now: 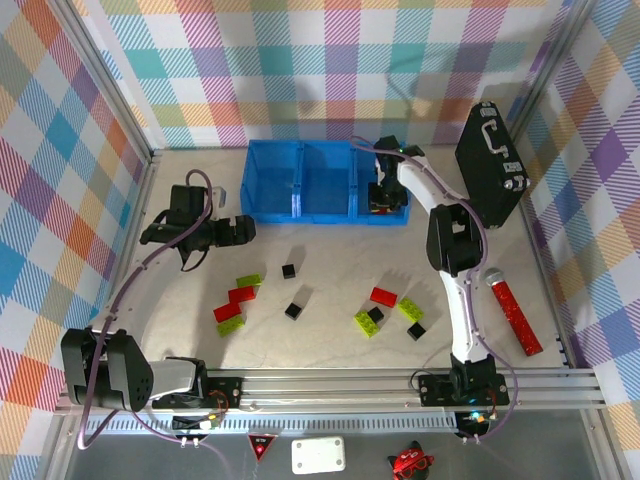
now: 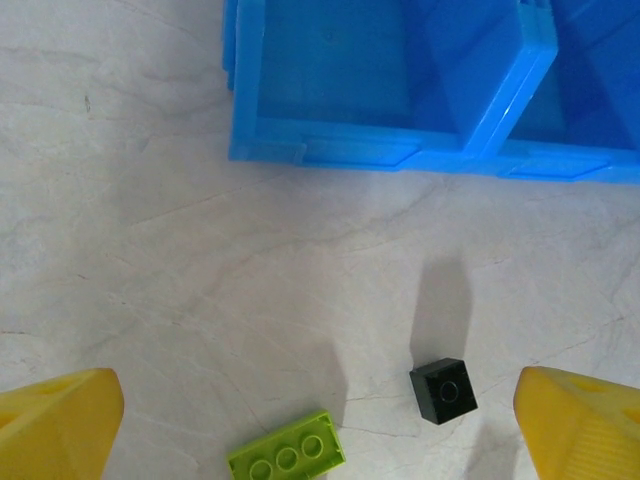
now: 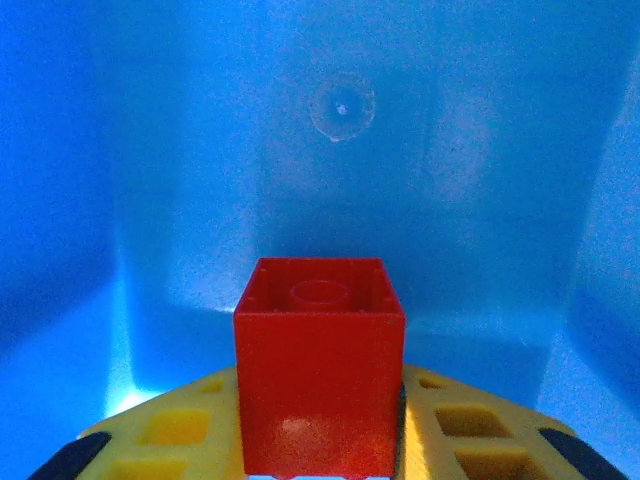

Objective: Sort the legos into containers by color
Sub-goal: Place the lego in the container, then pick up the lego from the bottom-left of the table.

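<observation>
The blue bin (image 1: 325, 180) stands at the back of the table with three compartments. My right gripper (image 1: 383, 195) reaches down into the right compartment (image 3: 340, 150) and is shut on a red lego (image 3: 320, 370), held between its yellow fingers (image 3: 470, 430). My left gripper (image 1: 235, 232) hovers open in front of the bin's left end (image 2: 330, 150), with a black cube (image 2: 443, 390) and a lime brick (image 2: 287, 460) on the table between its fingers (image 2: 55, 425). Red bricks (image 1: 240, 295), lime bricks (image 1: 366, 323) and black cubes (image 1: 293, 310) lie scattered mid-table.
A black hard case (image 1: 490, 165) leans at the back right, close to the right arm. A red glittery stick (image 1: 515, 315) lies at the right edge. Checkered walls enclose the table on three sides.
</observation>
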Tool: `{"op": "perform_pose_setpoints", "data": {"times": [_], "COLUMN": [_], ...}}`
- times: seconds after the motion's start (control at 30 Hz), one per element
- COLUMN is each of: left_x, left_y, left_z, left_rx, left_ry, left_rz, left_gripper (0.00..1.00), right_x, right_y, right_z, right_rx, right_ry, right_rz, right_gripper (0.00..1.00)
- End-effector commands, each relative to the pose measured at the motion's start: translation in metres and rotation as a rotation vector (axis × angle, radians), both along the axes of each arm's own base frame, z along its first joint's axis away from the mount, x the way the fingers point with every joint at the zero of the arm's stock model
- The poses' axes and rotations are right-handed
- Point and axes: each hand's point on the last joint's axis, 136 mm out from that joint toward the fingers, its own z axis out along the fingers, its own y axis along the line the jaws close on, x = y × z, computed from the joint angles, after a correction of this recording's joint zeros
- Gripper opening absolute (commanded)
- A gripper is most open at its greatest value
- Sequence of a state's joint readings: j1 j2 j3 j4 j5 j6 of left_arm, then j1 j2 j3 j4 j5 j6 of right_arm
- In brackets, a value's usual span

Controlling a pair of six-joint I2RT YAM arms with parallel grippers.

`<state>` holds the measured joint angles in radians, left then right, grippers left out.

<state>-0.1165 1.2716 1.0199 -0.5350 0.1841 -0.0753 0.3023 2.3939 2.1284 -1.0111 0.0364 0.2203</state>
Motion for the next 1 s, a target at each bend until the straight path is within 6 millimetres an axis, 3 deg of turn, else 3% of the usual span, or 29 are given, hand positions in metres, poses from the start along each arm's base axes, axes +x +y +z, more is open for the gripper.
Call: {"op": "perform_pose_setpoints", "data": {"times": [0.0, 0.17, 0.3, 0.63, 0.97], "left_x": [-0.001, 0.0, -0.001, -0.003, -0.017], "left_y": [-0.003, -0.005, -0.004, 0.003, -0.003], "left_z": [0.003, 0.001, 0.001, -0.018, -0.02], "left_rx": [-0.003, -0.01, -0.007, 0.039, 0.037], "left_ry": [0.022, 0.026, 0.027, 0.127, 0.217], "left_rz": [-0.001, -0.008, -0.008, 0.019, 0.053], "left_gripper": [1.0, 1.0, 1.0, 1.0, 0.98], "right_x": [0.003, 0.003, 0.006, 0.006, -0.017], "right_y": [0.001, 0.002, 0.004, 0.011, 0.026], "right_z": [-0.004, -0.011, -0.002, 0.058, 0.11], "right_rx": [-0.002, 0.004, 0.018, 0.067, 0.122], "right_ry": [0.004, 0.017, 0.001, -0.083, -0.134], "right_rz": [0.021, 0.016, 0.011, 0.016, 0.063], "right_gripper": [0.27, 0.3, 0.35, 0.46, 0.48]}}
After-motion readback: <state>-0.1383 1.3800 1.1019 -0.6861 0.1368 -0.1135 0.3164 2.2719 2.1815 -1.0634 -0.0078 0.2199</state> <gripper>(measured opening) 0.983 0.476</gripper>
